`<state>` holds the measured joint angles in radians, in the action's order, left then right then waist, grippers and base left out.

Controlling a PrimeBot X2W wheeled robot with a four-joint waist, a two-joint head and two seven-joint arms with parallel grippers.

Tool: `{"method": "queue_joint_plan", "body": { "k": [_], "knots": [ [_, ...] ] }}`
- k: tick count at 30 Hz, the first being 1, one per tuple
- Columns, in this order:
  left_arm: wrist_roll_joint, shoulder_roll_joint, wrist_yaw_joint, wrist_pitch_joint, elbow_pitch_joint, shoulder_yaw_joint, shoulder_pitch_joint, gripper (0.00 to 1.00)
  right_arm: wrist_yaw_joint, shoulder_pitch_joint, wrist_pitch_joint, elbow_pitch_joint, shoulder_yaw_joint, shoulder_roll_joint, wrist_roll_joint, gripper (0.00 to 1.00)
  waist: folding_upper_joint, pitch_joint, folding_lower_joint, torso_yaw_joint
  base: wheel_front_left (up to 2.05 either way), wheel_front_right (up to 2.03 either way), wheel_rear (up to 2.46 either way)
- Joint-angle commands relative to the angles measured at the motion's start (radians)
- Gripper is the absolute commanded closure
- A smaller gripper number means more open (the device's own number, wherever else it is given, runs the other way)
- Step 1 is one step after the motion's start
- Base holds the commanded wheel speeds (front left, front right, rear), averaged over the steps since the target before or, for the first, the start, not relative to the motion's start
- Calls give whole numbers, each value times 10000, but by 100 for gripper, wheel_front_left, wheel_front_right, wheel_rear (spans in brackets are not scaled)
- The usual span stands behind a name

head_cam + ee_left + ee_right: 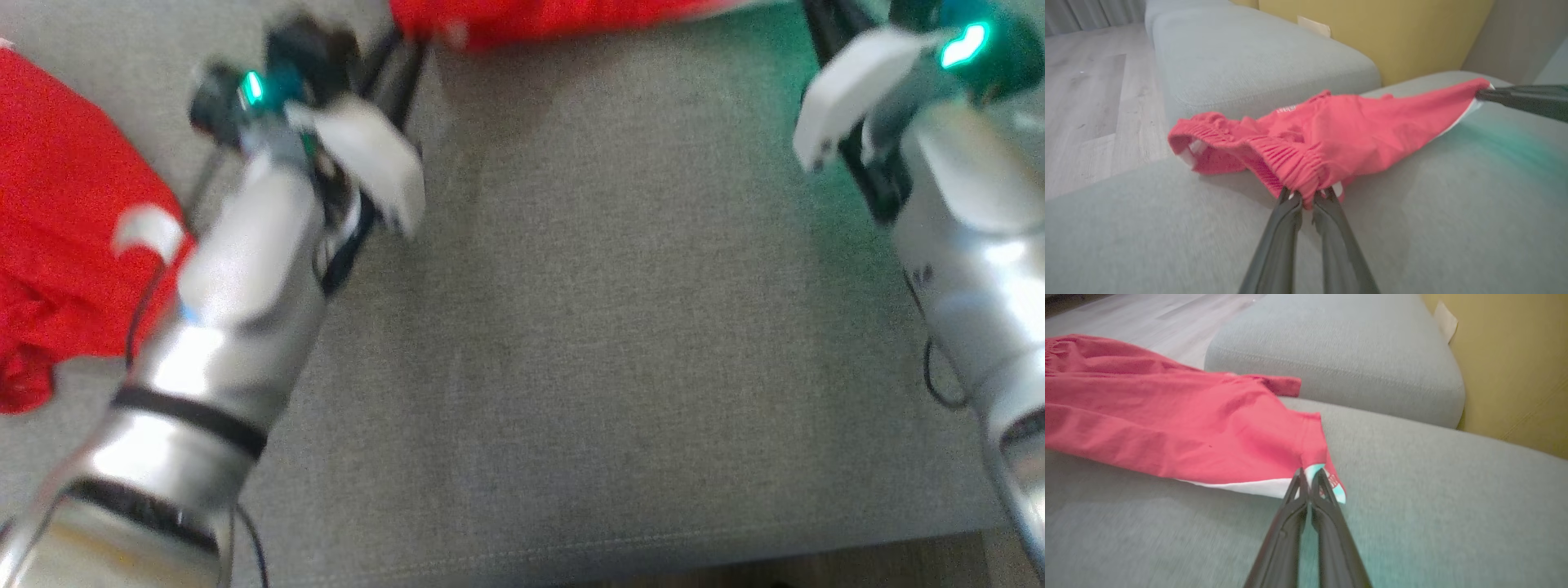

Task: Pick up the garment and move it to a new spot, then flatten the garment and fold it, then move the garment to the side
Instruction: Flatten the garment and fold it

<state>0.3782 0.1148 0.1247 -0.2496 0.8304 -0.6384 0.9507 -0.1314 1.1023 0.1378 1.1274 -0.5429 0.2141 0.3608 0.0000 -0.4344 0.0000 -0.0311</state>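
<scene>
L pincer (pixel 1308 199) clenched on the elastic waistband of the garment (pixel 1363 130); R pincer (pixel 1310 477) clenched on a leg-hem corner w/ white trim. Garment is red and sits on the grey sofa (pixel 1453 498) seat, pulled out lengthwise betw. the two pincers, waistband end bunched, close to the next cushion (pixel 1249 61). Head view is blurred; both arms reach fwd.

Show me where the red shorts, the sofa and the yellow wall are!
shorts (pixel 1355 126): left wrist view, middle of the red cloth.
sofa (pixel 1453 228): left wrist view, bare grey seat cushion.
wall (pixel 1404 36): left wrist view, yellow part behind the sofa.
</scene>
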Motion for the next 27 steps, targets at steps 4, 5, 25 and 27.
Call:
{"method": "queue_joint_plan", "body": {
  "k": [4, 5, 25, 27],
  "knots": [
    [30, 716, 57, -121, -735, -496, -762, 100, 7, -1009, -724, -1184, -1093, 704, 1326, 100, 0, 718, 0, 181, 0, 0, 0],
    [75, 816, 57, -121, -862, -666, -1008, 100, 7, -1233, -948, -1504, -1401, 952, 1665, 100, 0, 837, 0, 194, 0, 0, 0],
    [189, 1587, 59, -122, -2403, -1783, -4271, 100, 7, -4426, -4456, -6444, -4706, 5374, 5778, 100, 0, 3269, 0, 36, 0, 0, 0],
    [222, 1603, 57, -122, -2550, -1871, -4597, 100, 7, -4719, -4740, -6843, -4756, 5729, 6041, 100, 0, 3518, 0, 35, 0, 0, 0]
  ]
}}
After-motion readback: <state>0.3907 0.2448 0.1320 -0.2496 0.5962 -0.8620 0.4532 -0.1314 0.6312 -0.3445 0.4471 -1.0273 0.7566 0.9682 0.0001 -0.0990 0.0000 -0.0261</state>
